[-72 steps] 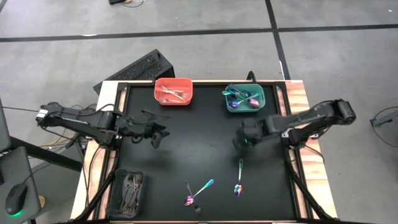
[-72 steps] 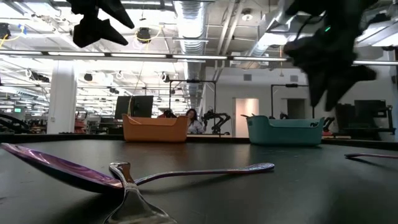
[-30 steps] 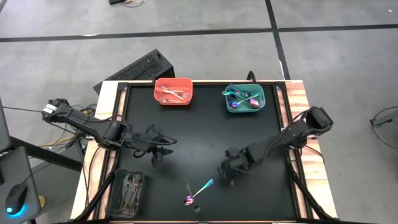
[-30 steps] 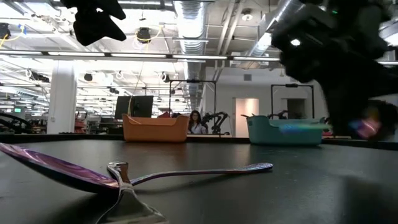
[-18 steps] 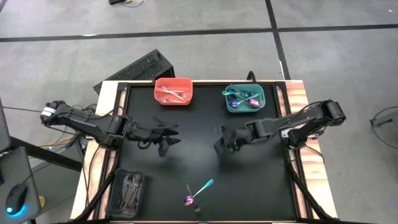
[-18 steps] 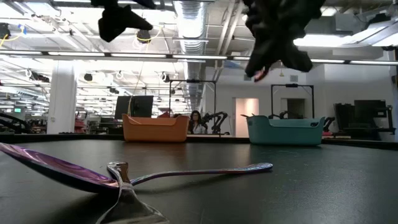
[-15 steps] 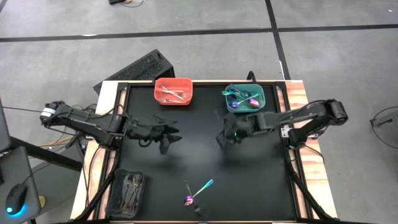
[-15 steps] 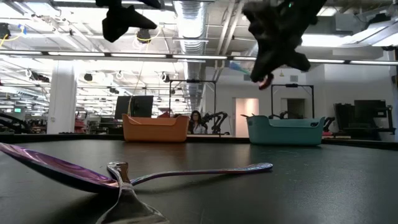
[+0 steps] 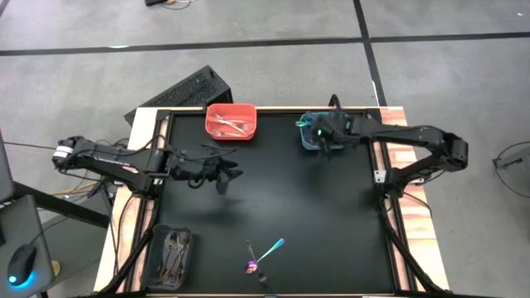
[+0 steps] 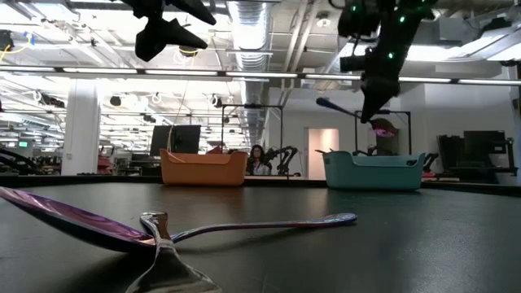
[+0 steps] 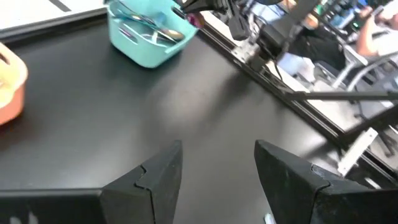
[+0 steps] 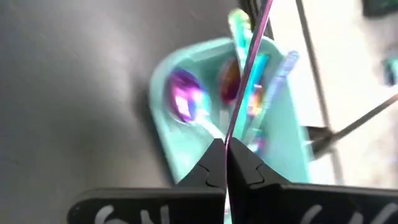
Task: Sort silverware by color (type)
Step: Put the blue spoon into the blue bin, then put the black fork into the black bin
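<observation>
My right gripper (image 9: 323,142) hangs over the teal bin (image 9: 339,124) at the table's far right, shut on an iridescent purple spoon (image 12: 247,68). The bin holds several iridescent pieces (image 12: 186,102). My left gripper (image 9: 227,175) stands open in the air left of the table's middle, nothing between its fingers (image 11: 158,174). An iridescent spoon (image 9: 272,248) and a fork (image 10: 167,252) lie flat on the black table top near the front edge. My right gripper pinches the spoon's thin handle (image 12: 231,140) between its two fingers, slanting down from the table's right side. The spoon is lifted clear above the teal bin and tilted: its handle end (image 10: 323,104) sticks out higher, its pink bowl (image 10: 383,127) lower.
A red bin (image 9: 231,122) with silver pieces stands at the far edge left of the teal one. A black bin (image 9: 170,255) with dark pieces sits at the near left corner. Wooden rails (image 9: 396,165) border the black table top.
My right gripper has carried the iridescent spoon up and from the near right part of the table toward the far edge, to above the teal bin, rolling its wrist on the way. My left gripper has drifted a little toward the far edge and the right, staying open.
</observation>
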Robot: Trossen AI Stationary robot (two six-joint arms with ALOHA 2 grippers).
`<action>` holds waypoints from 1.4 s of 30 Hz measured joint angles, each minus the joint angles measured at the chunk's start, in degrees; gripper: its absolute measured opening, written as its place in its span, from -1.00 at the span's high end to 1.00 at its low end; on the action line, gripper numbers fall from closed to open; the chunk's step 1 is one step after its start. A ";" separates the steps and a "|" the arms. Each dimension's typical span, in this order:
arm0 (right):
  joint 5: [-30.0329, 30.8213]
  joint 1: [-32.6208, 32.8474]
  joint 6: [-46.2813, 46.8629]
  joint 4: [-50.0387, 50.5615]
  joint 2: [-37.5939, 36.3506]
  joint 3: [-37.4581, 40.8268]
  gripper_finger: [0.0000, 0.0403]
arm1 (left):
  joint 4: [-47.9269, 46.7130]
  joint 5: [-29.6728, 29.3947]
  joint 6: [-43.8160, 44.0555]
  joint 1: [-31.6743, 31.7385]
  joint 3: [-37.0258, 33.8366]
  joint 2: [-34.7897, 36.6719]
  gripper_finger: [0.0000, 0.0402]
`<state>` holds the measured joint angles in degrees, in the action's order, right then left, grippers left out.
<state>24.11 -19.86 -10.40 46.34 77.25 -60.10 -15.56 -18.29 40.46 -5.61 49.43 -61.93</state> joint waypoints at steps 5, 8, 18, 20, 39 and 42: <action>-0.02 -9.12 -17.73 -0.31 0.91 0.07 0.95 | -0.01 -2.20 1.45 0.25 0.00 0.00 0.06; -1.46 -13.14 -23.56 -1.60 0.82 0.00 0.90 | -0.21 -2.55 2.74 0.25 0.00 0.00 0.06; -4.86 -17.15 -19.38 -2.44 0.72 0.02 0.26 | -0.44 -2.75 3.57 0.25 0.00 0.00 0.06; -5.45 -16.06 -13.11 -2.41 0.72 0.02 0.17 | -0.45 -2.75 3.57 0.25 0.00 0.00 0.06; -25.80 16.95 36.95 -9.03 0.72 0.02 0.22 | -6.17 17.89 -11.22 -0.77 -0.03 0.00 0.07; -21.46 22.80 46.09 -11.05 0.72 0.02 0.25 | -4.82 25.09 -21.86 -3.43 -0.02 -0.02 0.10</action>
<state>2.66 2.95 35.68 35.29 77.97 -60.07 -20.38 6.80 18.59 -9.04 49.41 -61.95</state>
